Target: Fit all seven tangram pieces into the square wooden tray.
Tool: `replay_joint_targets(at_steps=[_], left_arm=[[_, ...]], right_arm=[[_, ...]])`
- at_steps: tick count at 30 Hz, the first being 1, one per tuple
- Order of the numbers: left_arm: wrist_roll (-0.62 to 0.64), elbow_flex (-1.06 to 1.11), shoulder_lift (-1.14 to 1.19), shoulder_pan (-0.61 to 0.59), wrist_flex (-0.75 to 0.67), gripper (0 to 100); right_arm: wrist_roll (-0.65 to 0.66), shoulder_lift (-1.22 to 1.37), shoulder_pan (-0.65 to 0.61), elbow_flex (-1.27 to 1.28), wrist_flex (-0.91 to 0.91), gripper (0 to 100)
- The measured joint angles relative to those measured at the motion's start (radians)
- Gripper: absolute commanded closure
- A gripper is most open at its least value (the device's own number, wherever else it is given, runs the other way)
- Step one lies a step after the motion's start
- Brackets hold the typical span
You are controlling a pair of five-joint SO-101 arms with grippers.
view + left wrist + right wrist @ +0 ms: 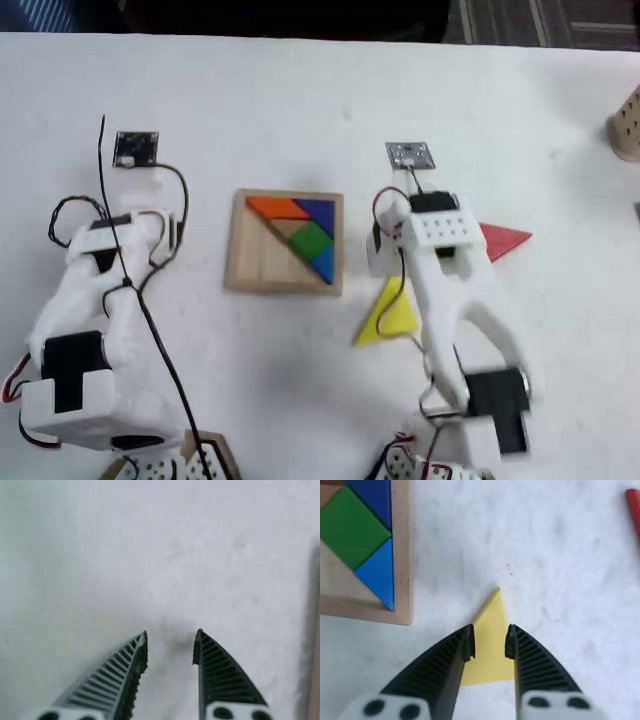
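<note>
The square wooden tray [232,245] sits on the white bench [300,110] between the two arms. Its right-hand part is filled, and bare wood shows on the side nearer the left arm. Inside, an orange piece [277,208] and a dark blue triangle [320,211] lie along the tray's far edge. A green square [312,240] is just below them, and a lighter blue triangle [324,264] touches the green square and runs down into the tray's near right corner.

Two pieces lie outside the tray, both off its right side. The yellow triangle [388,315] lies flat on the bench near the tray's near right corner. The red triangle [503,240] is farther out, well apart from the tray, beyond the right arm [440,290].

The right claw [489,641] stands over the yellow triangle [490,657] with its fingers [462,652] a little apart. The triangle's sharp corner pokes out past the tips, and its wider end passes beneath them. I cannot tell whether the fingers touch the piece. The tray's corner [402,555] with the green and blue pieces is just beside this claw.

The left claw [172,632] is off the tray's left side, its fingers [125,670] parted over bare bench.
</note>
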Motion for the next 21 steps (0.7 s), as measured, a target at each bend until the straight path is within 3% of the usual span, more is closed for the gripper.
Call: replay_joint_targets(at_steps=[6,9,17,21], left_arm=[[0.000,0.000,0.000,0.000,0.000,83],[0.000,0.000,0.000,0.000,0.000,83],[0.000,0.000,0.000,0.000,0.000,83],[0.000,0.000,0.000,0.000,0.000,83]], right_arm=[[-0.005,-0.241,-0.006,0.265,-0.101,75.3],[-0.086,-0.250,-0.041,0.330,-0.106,69.0],[-0.138,-0.150,-0.169,0.351,-0.124,69.0],[-0.140,-0.061,-0.169,0.331,-0.169,78.3]])
